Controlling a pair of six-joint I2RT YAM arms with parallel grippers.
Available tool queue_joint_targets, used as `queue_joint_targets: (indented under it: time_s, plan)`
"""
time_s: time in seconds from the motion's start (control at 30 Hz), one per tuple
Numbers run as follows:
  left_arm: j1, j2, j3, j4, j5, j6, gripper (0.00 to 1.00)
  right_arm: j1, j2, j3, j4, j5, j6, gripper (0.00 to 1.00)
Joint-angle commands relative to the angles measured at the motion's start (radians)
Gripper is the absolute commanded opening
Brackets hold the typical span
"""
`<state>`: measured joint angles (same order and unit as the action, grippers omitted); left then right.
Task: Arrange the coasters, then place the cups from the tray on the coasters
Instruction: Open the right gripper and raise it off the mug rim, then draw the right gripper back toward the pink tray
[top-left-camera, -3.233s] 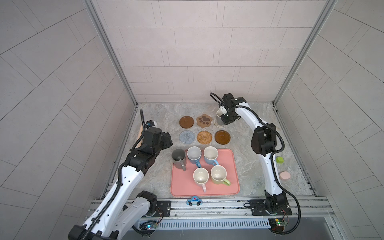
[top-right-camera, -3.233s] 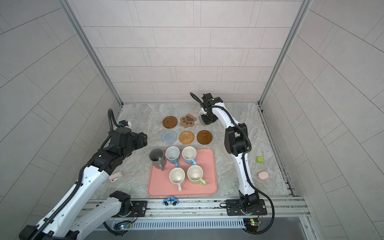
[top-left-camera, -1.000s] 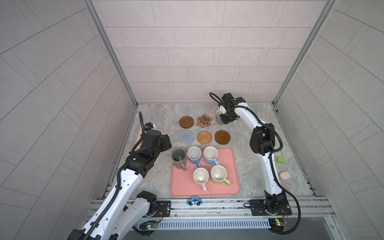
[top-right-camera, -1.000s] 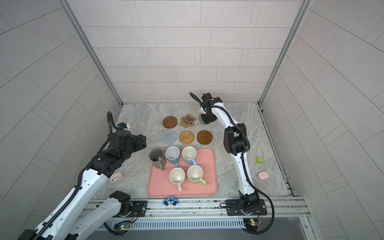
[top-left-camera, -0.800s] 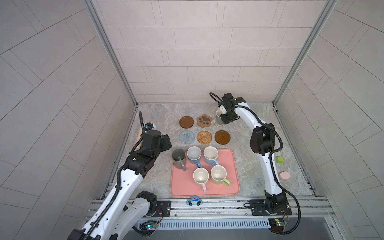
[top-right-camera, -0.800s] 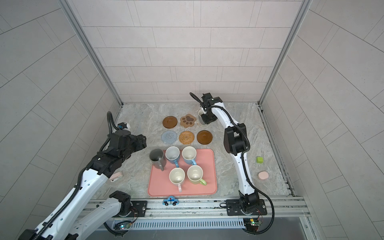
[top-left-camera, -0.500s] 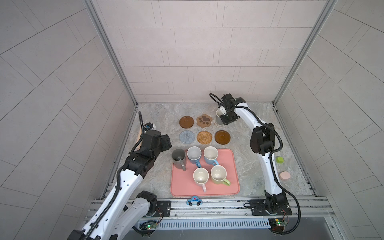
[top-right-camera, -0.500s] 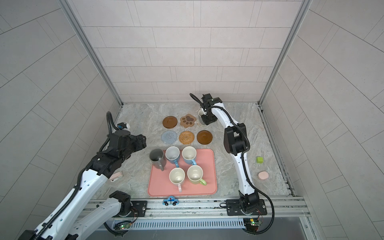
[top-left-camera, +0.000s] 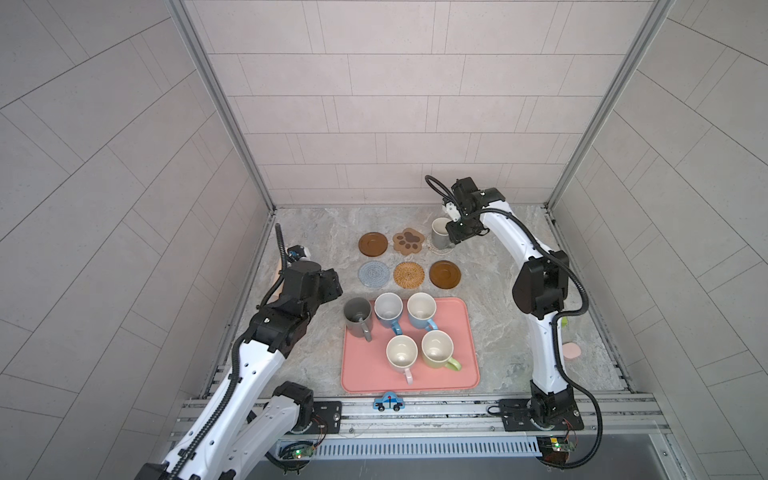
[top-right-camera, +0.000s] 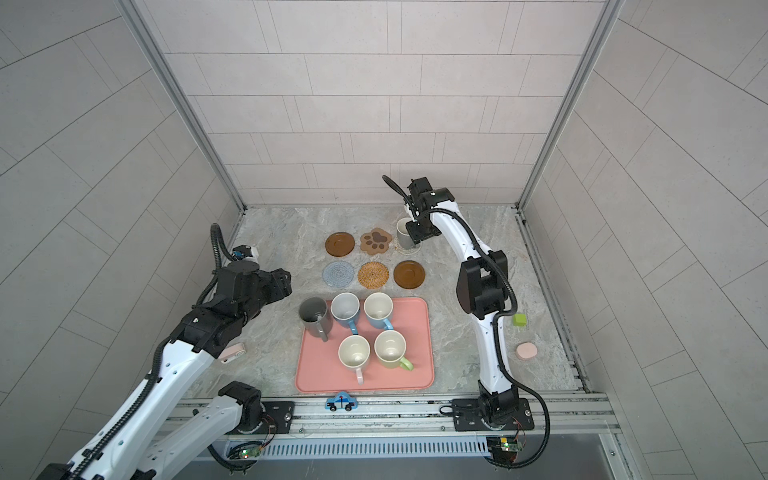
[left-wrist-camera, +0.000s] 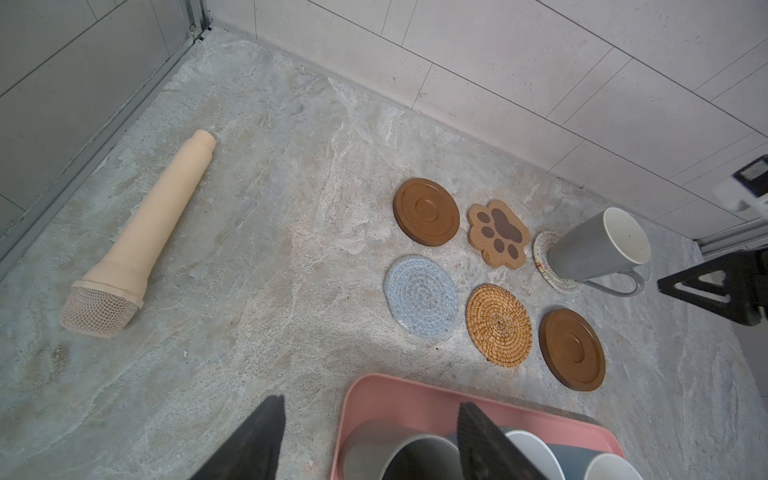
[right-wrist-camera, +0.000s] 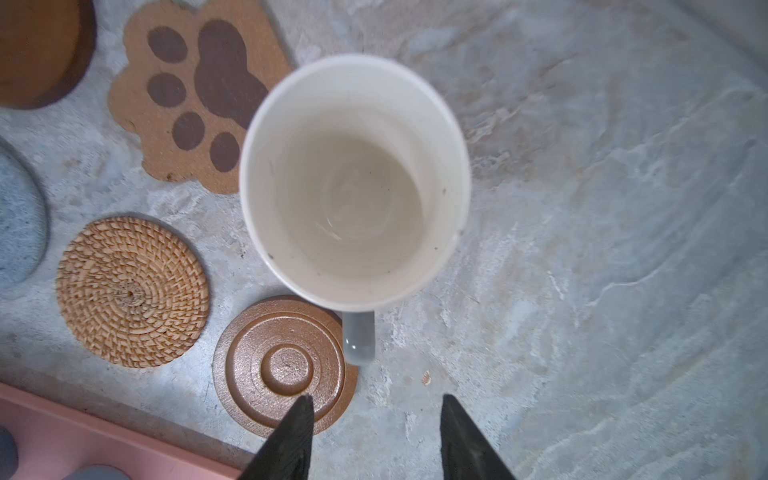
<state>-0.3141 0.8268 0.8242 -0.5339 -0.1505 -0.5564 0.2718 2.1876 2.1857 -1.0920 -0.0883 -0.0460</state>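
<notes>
A tall grey cup (top-left-camera: 439, 232) stands on the cream coaster (left-wrist-camera: 543, 258) at the back right, its handle (right-wrist-camera: 358, 336) pointing at my right gripper (right-wrist-camera: 376, 409). That gripper is open and just clear of the handle, with nothing between its fingers. Five bare coasters lie beside the cup: a brown disc (top-left-camera: 373, 244), the paw print (top-left-camera: 409, 241), grey-blue (top-left-camera: 374, 273), rattan (top-left-camera: 409, 274) and a second brown disc (top-left-camera: 445, 274). The pink tray (top-left-camera: 415, 376) holds a dark grey cup (top-left-camera: 357, 316), two blue cups (top-left-camera: 388, 309), a pink one (top-left-camera: 402, 353) and a yellow-green one (top-left-camera: 437, 351). My left gripper (left-wrist-camera: 370, 415) hangs open over the tray's far left corner.
A beige toy microphone (left-wrist-camera: 141, 232) lies on the marble by the left wall. A small pink disc (top-left-camera: 571, 351) and a green cube (top-right-camera: 519, 320) sit at the right, behind my right arm. A blue toy car (top-left-camera: 389, 402) rests on the front rail.
My right gripper has opened and let go of the grey cup's handle; the cup stays on the cream coaster. The left arm has hardly moved.
</notes>
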Motion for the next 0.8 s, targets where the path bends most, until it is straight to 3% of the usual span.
queue_joint_targets:
  time_s: [0.0,0.37,0.6,0.77]
  plan:
    - [0.006,-0.014,-0.003,-0.01,-0.029,0.004,0.72,-0.004,-0.102,-0.037,-0.01,0.038,0.017,0.53]
    - [0.007,-0.005,0.004,-0.006,-0.047,0.017,0.73,0.053,-0.439,-0.389,0.058,0.019,0.108,0.54]
    - [0.007,0.005,-0.006,-0.003,-0.028,0.006,0.73,0.168,-0.613,-0.622,0.086,0.053,0.212,0.54]
    - [0.007,0.003,-0.01,0.02,-0.032,-0.001,0.73,0.269,-0.665,-0.694,0.067,0.082,0.266,0.54]
